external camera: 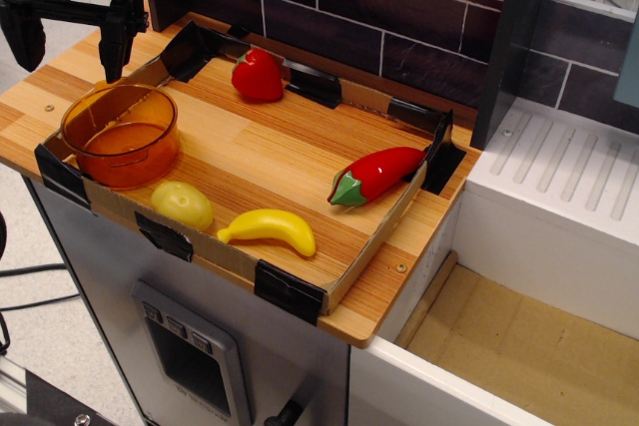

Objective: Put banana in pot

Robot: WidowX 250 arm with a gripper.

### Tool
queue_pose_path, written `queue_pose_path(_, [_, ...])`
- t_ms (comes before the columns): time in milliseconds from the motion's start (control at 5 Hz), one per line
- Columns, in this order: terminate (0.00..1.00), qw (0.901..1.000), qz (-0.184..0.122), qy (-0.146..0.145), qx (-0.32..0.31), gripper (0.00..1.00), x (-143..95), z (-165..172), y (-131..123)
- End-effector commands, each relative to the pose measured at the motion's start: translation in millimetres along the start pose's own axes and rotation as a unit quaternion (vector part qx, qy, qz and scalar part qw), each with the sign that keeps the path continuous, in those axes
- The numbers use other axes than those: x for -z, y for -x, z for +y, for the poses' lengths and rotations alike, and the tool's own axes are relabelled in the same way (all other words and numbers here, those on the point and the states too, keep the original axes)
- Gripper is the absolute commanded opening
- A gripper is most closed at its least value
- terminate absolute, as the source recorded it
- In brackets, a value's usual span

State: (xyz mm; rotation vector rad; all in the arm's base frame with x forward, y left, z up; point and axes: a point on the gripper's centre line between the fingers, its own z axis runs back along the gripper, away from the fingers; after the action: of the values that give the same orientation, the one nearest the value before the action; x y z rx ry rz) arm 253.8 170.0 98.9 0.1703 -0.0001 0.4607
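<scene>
Pre-grasp: gripper (68, 42) wide open, empty, above pot (120, 134); needs to reach banana (270, 229) at front edge.

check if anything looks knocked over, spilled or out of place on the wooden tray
Nothing stands out. The pot sits upright and empty at the tray's left end. The banana lies near the front edge beside a pale yellow lemon-like toy. A red pepper and a red strawberry-like toy lie apart. The end effector hangs open at upper left.
</scene>
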Motion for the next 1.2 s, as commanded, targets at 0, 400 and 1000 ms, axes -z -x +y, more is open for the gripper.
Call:
queue_pose_path(0, [0.0, 1.0, 0.0, 0.0, 0.0, 1.0, 0, 0, 0])
queue_pose_path(400, [0.0, 0.9794, -0.086, 0.035, 0.179, 1.0, -22, -36, 3])
queue_pose_path(1000, [0.0, 0.87, -0.04, 0.068, 0.487, 1.0, -5, -108, 27])
